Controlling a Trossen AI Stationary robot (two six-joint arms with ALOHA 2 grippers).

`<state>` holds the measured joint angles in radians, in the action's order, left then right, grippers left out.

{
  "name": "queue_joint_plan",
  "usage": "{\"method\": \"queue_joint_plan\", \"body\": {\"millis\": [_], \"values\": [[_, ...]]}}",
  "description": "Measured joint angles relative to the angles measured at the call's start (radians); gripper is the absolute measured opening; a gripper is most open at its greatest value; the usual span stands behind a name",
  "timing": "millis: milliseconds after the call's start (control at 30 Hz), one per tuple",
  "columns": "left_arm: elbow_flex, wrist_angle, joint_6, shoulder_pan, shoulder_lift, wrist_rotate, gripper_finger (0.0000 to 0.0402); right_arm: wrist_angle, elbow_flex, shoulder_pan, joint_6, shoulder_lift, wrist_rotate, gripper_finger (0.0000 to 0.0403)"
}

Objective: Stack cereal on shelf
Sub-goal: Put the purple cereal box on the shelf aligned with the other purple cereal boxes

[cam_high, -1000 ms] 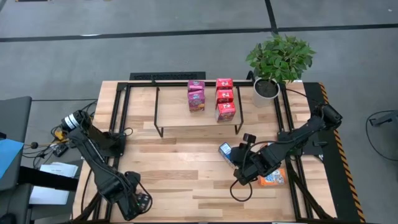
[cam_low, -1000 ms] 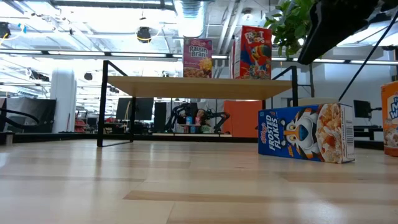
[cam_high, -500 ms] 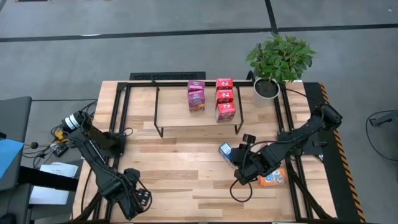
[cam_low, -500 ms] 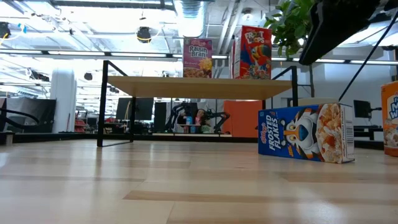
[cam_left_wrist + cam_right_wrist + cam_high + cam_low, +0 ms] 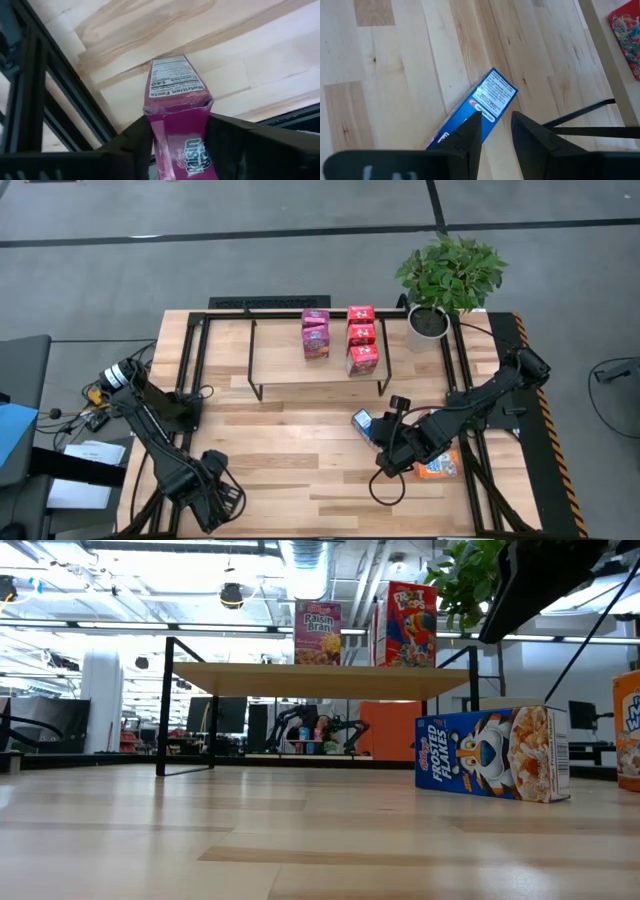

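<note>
While the left gripper [image 5: 177,145] at the bench's near-left corner pinches a magenta Raisin Bran box [image 5: 177,107], the pick-up step is in hand; carrying it to the shelf [image 5: 280,360] follows. Right gripper [image 5: 495,130], fingers spread, hovers just above the lying blue Frosted Flakes box [image 5: 487,102], apparently not yet gripping, right of the bench's middle.

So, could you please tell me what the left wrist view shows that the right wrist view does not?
Only the left wrist view shows the magenta-pink Raisin Bran cereal box between the left gripper fingers, beside black frame tubing. Only the right wrist view shows the blue cereal box lying flat ahead of the right gripper, plus a red box on the shelf board. Both show the pale wooden tabletop.
</note>
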<state>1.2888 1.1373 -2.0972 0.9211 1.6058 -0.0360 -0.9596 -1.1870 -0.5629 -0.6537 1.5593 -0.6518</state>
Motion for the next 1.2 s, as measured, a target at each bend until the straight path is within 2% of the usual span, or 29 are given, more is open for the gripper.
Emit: {"method": "queue_joint_plan", "body": {"millis": [167,300,467,633,833,1033,1200], "values": [[0.0,0.016,0.043,-0.008,-0.001,0.0,0.0119,0.0,0.0,0.0,0.001,0.0,0.0,0.0128],[0.015,0.034,0.165,-0.059,-0.002,0.009,0.0124,0.0,0.0,0.0,0.005,0.0,0.002,0.013],[0.058,0.035,0.521,-0.189,-0.009,0.045,0.0127,0.001,0.0,0.0,0.007,0.0,0.002,0.0126],[0.127,0.09,0.967,-0.371,-0.011,0.087,0.0127,0.007,0.0,0.003,0.0,0.0,0.002,0.0123],[0.21,0.159,1.401,-0.59,-0.01,0.13,0.0127,0.024,-0.001,0.003,0.0,0.0,0.002,0.0123],[0.347,0.154,1.661,-0.77,-0.01,0.18,0.0128,0.028,-0.001,0.003,-0.012,0.0,0.002,0.0122],[0.501,0.169,1.828,-0.86,-0.01,0.175,0.0128,0.028,-0.001,0.003,-0.028,0.0,0.015,0.0122]]}}
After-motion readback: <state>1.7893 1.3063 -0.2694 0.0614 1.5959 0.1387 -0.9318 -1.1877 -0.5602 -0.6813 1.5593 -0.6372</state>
